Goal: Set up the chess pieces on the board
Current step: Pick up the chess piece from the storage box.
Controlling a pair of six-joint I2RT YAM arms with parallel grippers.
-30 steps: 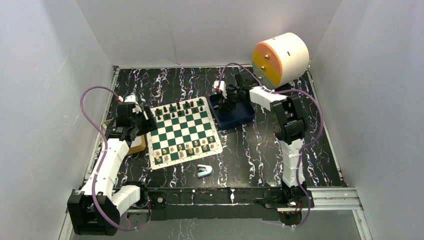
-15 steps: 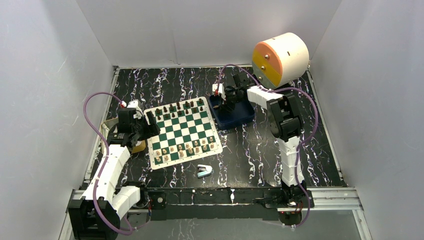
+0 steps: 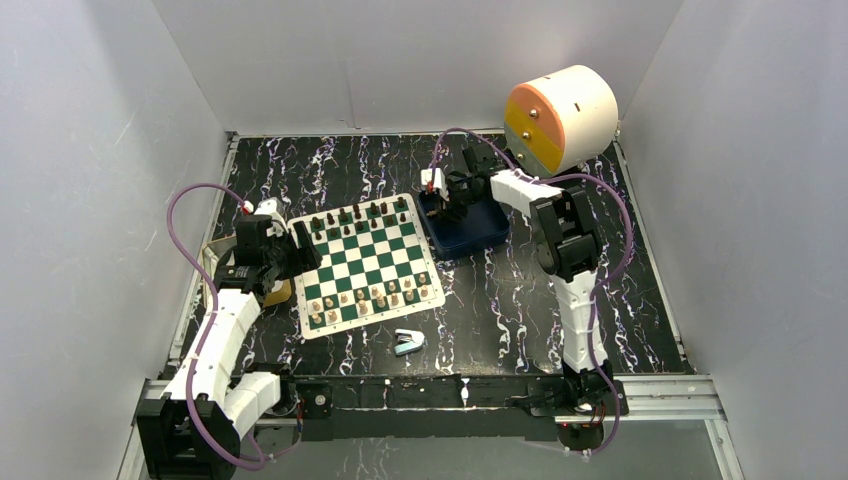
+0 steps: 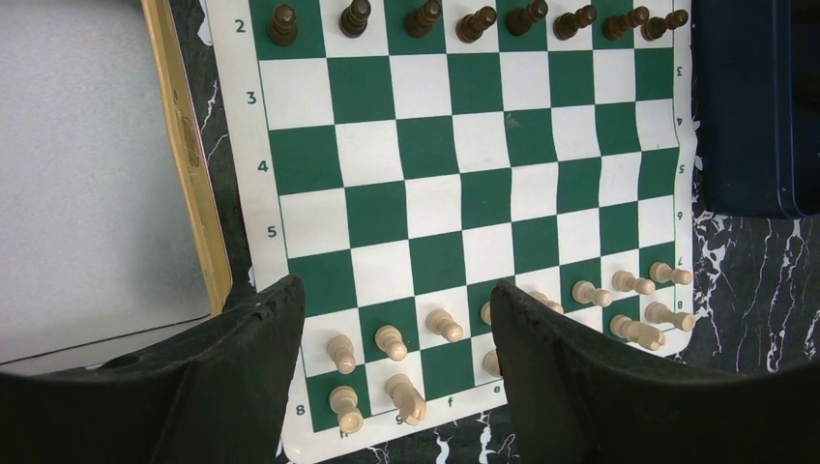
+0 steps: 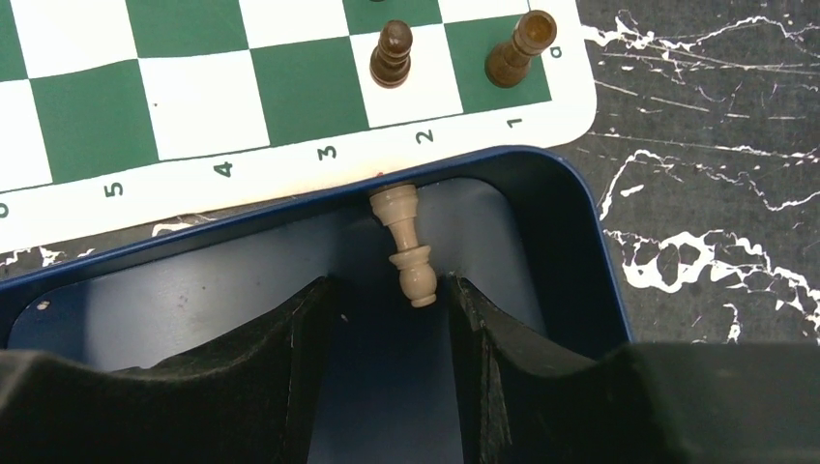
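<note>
Matt wooden chess piece [image 5: 406,246], glossy tray [image 5: 193,290]

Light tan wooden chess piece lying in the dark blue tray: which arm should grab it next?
Right: the right tool is open over the dark blue tray, the light tan wooden chess piece lying partly between its fingers. The left tool hangs open over the green-and-white checkered board, away from the tray.

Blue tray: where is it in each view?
Top external: blue tray right of the board, by its far right corner.
Left wrist: tray in the top right corner, beside the board's edge.
Right wrist: tray fills the lower half, board above.
Shared landmark: the board's white border beside the tray.
</note>
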